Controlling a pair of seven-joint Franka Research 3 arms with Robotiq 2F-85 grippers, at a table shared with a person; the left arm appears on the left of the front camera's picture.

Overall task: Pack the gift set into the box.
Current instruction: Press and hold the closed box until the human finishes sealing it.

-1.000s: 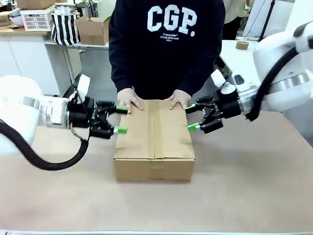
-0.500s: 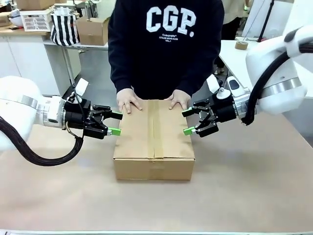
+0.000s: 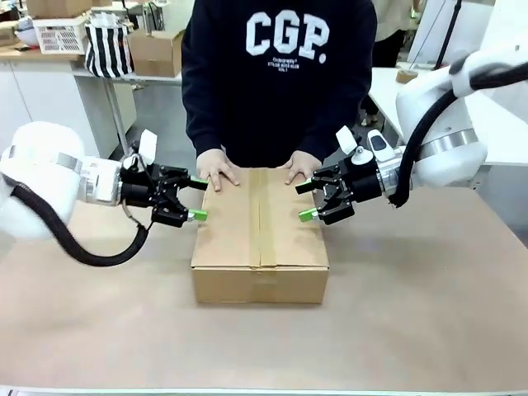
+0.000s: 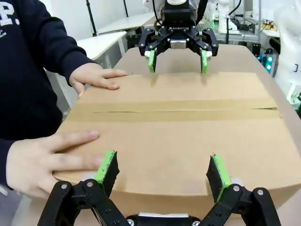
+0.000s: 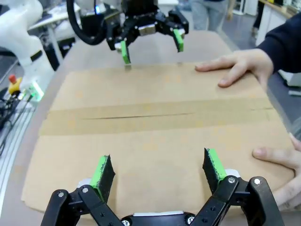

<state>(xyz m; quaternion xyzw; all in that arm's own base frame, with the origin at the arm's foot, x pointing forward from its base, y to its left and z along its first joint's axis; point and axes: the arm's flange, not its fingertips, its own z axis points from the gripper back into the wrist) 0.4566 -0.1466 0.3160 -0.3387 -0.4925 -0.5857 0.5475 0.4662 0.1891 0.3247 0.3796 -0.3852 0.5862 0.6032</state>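
Observation:
The box (image 3: 260, 235) sits at the table's middle with its flaps down and brown tape along the centre seam. The gift set is hidden. A person's two hands (image 3: 219, 173) press flat on the far end of the lid. My left gripper (image 3: 199, 199) is open at the box's left top edge, its green pads (image 4: 107, 165) spread just over the lid. Open too, my right gripper (image 3: 303, 200) reaches over the right top edge, pads (image 5: 212, 164) apart above the cardboard (image 5: 155, 122). Each wrist view shows the opposite gripper across the lid (image 4: 178, 52) (image 5: 151, 47).
The person stands close against the far side of the table (image 3: 412, 322). Behind them at the left are shelves with a white basket (image 3: 62, 33), a striped bag (image 3: 109, 45) and a small cardboard box (image 3: 157, 51). Bare tabletop lies in front of the carton.
My right gripper has moved left, from beside the box to over its right top edge. The left gripper moved lower and shifted at the left edge. The person's hands stayed put.

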